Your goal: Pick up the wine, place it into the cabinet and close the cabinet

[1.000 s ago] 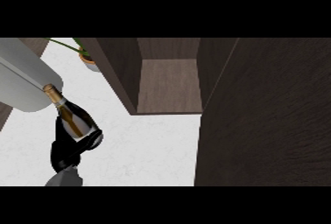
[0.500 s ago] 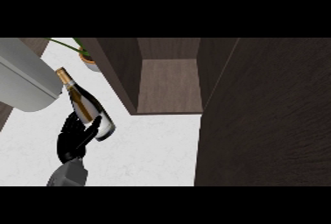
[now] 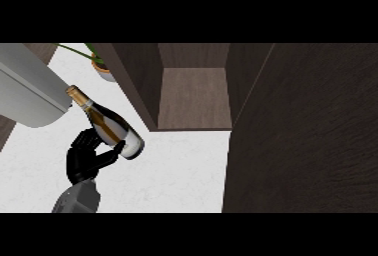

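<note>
The left hand [image 3: 87, 161] is black, and its fingers [image 3: 83, 144] are curled round the bottom part of the wine bottle [image 3: 111, 126]. The thumb is on the side closer to the cabinet, and the other fingers wrap round the far side. So the hand is holding the bottle.

The wine bottle sticks out of the fingers and leans. Its gold top points up and away from the fingers, to the left in the view. Its round, pale bottom end sits just past the thumb. The bottle is dark and has a gold label in the middle.

Below the fingers is the grey forearm [image 3: 77, 199], which comes in from the bottom edge of the view. Under the hand and all around it is the white desk [image 3: 173, 175].

Just to the right of the fingers is the cabinet [image 3: 193, 97]. It is open, and you can see its brown inside. The bottle is outside the cabinet, with its bottom end close to the cabinet's left wall. Further right of the fingers is the big dark cabinet door [image 3: 310, 130].

Up and left of the fingers, near the bottle's gold top, is a pale grey curved thing [image 3: 26, 92]. Further up from the fingers is a small plant pot [image 3: 105, 74] with green leaves.
</note>
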### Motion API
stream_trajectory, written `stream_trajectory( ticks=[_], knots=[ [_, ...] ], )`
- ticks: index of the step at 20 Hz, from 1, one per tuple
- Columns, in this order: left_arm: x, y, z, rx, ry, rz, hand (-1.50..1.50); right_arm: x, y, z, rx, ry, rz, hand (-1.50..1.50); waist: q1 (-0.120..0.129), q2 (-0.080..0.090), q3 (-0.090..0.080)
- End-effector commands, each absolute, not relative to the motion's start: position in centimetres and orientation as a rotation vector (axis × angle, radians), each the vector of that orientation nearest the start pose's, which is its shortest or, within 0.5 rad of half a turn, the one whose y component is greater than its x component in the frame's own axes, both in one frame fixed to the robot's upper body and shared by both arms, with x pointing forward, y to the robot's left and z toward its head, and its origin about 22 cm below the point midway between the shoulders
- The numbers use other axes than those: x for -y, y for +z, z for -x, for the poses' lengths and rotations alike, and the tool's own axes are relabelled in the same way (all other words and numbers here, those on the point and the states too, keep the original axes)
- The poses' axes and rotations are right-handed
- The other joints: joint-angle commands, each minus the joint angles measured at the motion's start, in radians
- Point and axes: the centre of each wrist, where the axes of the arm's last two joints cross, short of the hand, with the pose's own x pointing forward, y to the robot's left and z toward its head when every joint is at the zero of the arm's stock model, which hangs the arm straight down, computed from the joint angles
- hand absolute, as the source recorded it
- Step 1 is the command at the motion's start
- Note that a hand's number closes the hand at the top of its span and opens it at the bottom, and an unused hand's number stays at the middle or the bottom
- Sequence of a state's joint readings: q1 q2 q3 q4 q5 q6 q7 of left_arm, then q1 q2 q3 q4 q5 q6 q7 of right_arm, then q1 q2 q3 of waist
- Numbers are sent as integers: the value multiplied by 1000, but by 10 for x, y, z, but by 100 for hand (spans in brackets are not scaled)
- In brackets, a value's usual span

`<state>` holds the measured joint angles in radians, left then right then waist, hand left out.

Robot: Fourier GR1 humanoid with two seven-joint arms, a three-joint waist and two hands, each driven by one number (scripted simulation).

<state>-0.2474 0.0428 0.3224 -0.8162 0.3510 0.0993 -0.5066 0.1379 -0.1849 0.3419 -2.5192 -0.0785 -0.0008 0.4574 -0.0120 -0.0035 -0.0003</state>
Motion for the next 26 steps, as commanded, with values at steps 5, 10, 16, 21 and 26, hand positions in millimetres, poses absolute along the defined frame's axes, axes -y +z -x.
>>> stream_trajectory(
  ticks=[5, 10, 16, 21, 26],
  knots=[
    [-277, -125, -209, 1724, 383, 153, 150, 203, 202, -94, 1942, 270, -354, -150, 16, -7, 1],
    [-250, -104, -212, 1806, 347, 246, 150, 205, 204, -84, 1925, 283, -349, -150, 6, -4, 1],
    [-221, -56, -218, 1794, 292, 303, 150, 211, 207, -93, 1920, 316, -347, -150, 12, -2, 1],
    [-203, -5, -223, 1835, 244, 291, 150, 213, 206, -91, 1925, 314, -343, -150, 7, -2, 2],
    [-159, 20, -233, 1835, 220, 268, 150, 212, 207, -82, 1925, 325, -373, -150, -6, -1, 1]
  ],
)
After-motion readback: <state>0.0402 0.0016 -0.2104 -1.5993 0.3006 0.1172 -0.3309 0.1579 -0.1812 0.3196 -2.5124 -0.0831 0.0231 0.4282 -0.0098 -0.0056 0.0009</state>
